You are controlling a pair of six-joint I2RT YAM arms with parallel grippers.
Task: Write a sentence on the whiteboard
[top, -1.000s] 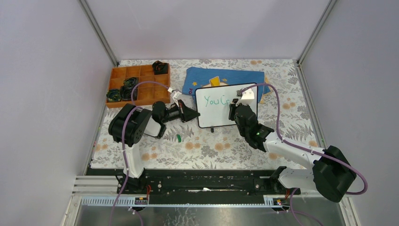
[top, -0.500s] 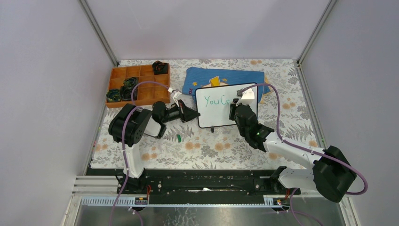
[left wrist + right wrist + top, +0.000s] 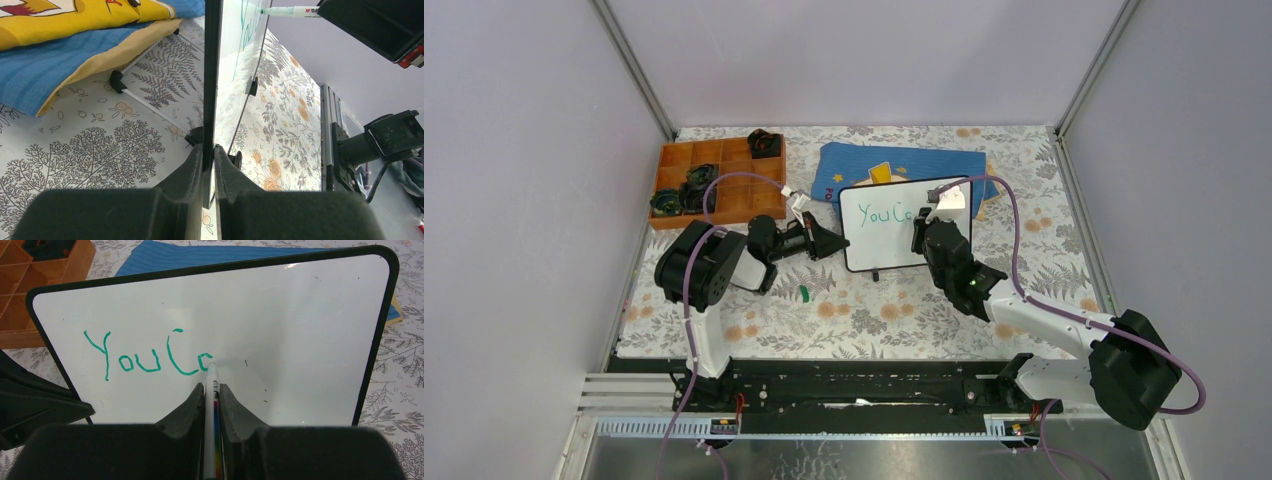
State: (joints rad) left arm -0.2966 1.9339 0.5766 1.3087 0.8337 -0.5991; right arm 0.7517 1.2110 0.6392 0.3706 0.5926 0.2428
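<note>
Two words short of done: only "You C" and a part-formed letter of the sentence (image 3: 145, 357), in green, across the upper left of the whiteboard (image 3: 879, 245). Standing tilted near the middle of the bench, just in front of a blue cloth (image 3: 904, 162). Pinched at its left rim inside the left gripper (image 3: 208, 155). Tip pressed to its face, a marker (image 3: 212, 372), clamped tight in the right gripper (image 3: 212, 390).

Twin black-and-white arms.
The left arm (image 3: 696, 268) and right arm (image 3: 1044, 318) have white links, bulky black joints and a looping purple cable (image 3: 1016, 240) each; a small green light (image 3: 971, 283) glows right of frame centre.
</note>
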